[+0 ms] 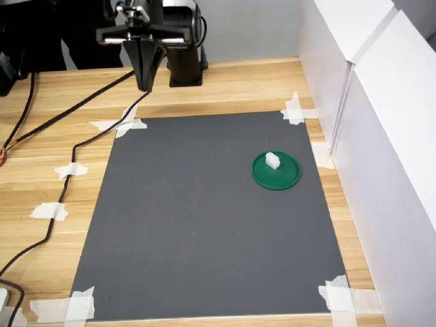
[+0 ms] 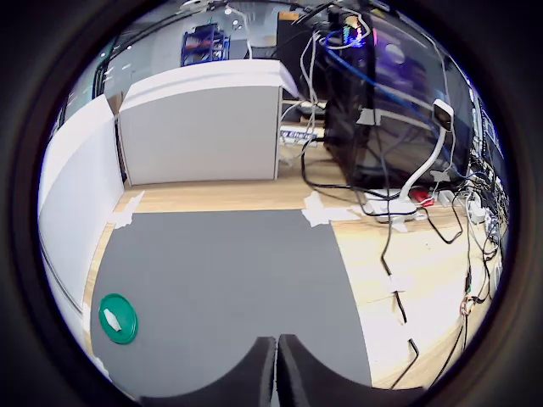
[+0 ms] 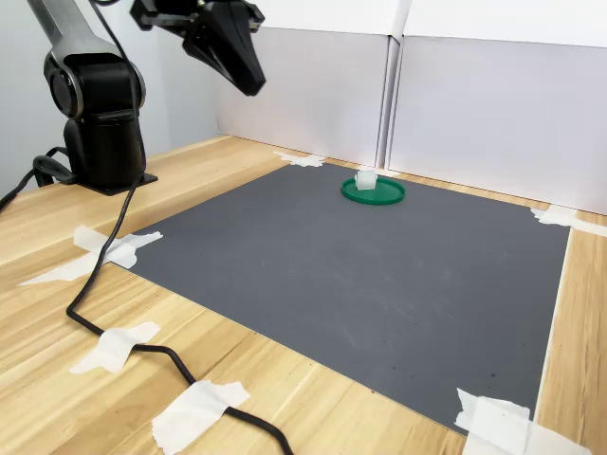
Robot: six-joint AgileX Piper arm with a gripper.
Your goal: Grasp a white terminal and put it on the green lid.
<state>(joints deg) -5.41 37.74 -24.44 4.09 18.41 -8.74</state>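
Where the grey mat [image 1: 204,218] covers the middle of the wooden table [image 1: 238,85], the green lid [image 1: 276,171] lies flat near the mat's edge that runs along the white wall panels [image 1: 381,136], closer to the corner on the arm's side. On this lid rests the white terminal [image 1: 272,160], sitting off-centre toward the rim and touching nothing else (it appears in both exterior views and, very small, in the wrist view). Raised high over the table's edge by the arm's base [image 3: 95,114], the pincer [image 1: 144,82] hangs well apart from lid and terminal; its two dark fingers [image 2: 254,373] lie pressed together with only a hairline seam between them, and they carry nothing. Pieces of white tape [image 1: 295,109] fasten each mat corner to the table, and further strips pin a black cable [image 1: 65,184] that winds along the table's edge at the first exterior view's left. Behind the table, the wrist view shows a cluttered stand of cables and equipment [image 2: 382,110].
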